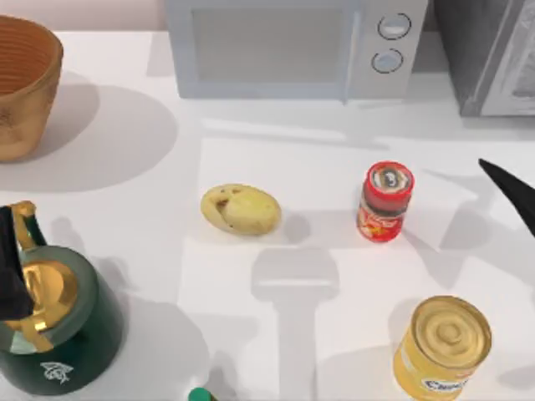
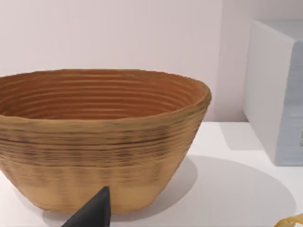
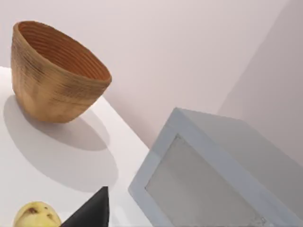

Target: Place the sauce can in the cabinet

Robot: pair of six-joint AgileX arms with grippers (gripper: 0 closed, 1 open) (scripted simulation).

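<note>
The sauce can (image 1: 386, 201), slim and red with a silvery top, stands upright on the white table right of centre. The cabinet (image 1: 487, 55), dark grey with a pale framed door, sits at the back right corner. My right gripper (image 1: 510, 192) comes in from the right edge as a dark pointed shape, a short way right of the sauce can and not touching it. My left gripper (image 1: 12, 269) hangs at the left edge over a green kettle, far from the can.
A light grey microwave (image 1: 292, 46) stands at the back centre and a woven basket (image 1: 23, 83) at the back left. A potato (image 1: 241, 210) lies mid-table. A yellow can (image 1: 441, 347) stands at the front right and the green kettle (image 1: 58, 334) at the front left.
</note>
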